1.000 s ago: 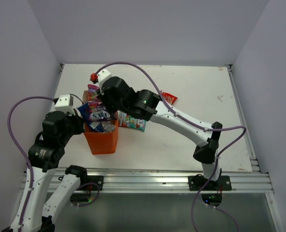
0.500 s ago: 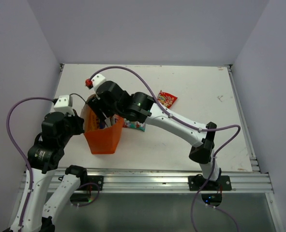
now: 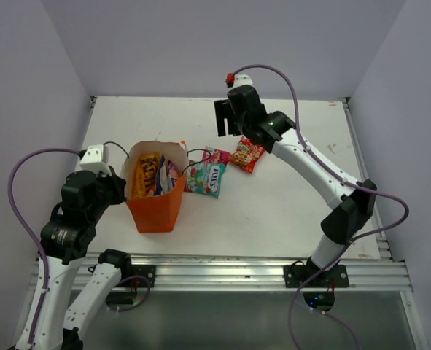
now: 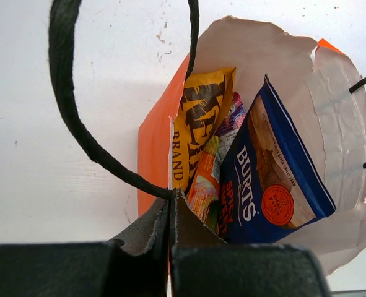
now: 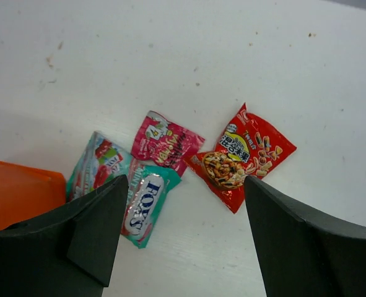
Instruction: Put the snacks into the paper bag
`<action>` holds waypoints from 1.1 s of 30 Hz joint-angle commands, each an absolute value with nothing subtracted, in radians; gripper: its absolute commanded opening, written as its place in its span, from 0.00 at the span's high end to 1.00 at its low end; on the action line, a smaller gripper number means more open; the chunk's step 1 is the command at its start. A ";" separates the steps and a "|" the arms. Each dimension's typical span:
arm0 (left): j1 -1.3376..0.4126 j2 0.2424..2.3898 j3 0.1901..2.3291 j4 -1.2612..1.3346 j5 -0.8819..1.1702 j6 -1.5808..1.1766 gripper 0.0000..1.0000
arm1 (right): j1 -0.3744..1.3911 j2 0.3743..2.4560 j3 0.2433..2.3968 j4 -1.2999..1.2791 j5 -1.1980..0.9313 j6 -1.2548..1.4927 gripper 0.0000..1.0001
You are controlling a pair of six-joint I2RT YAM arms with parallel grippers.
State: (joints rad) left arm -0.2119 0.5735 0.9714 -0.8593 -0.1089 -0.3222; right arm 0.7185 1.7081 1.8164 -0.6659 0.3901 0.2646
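My right claw point(image 5: 186, 184) has pulled out of the orange paper bag point(image 3: 154, 208) and hangs wide open, empty. Beneath it on the tabletop lie the glossy red packet point(image 5: 239, 156), pink packet point(image 5: 165, 141) and teal Fox's packet point(image 5: 142, 205). My left claw point(image 4: 171, 207) pinches the bag's rim, and only its camera reads the blue Burts packet point(image 4: 270, 185) inside.

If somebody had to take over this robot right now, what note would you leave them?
Left gripper: shut on the rim of the bag, which stands upright.
Right gripper: open, empty, raised over the table.
Done: yellow packet, blue packet and more inside the bag.
Left: Fox's packet, pink packet, red packet, on the table beside the bag.
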 commanded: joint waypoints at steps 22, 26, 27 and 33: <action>-0.218 0.578 0.996 -0.828 -0.109 -0.314 1.00 | 0.756 2.120 1.559 -0.483 0.008 0.451 0.26; -0.218 0.580 0.997 -0.831 -0.110 -0.311 1.00 | 0.759 2.149 1.562 -0.491 0.003 0.454 0.64; -0.218 0.577 0.997 -0.831 -0.112 -0.311 1.00 | 0.759 2.151 1.556 -0.495 0.009 0.451 0.71; -0.218 0.572 1.003 -0.834 -0.123 -0.308 1.00 | 0.761 2.025 1.551 -0.613 0.171 0.402 1.00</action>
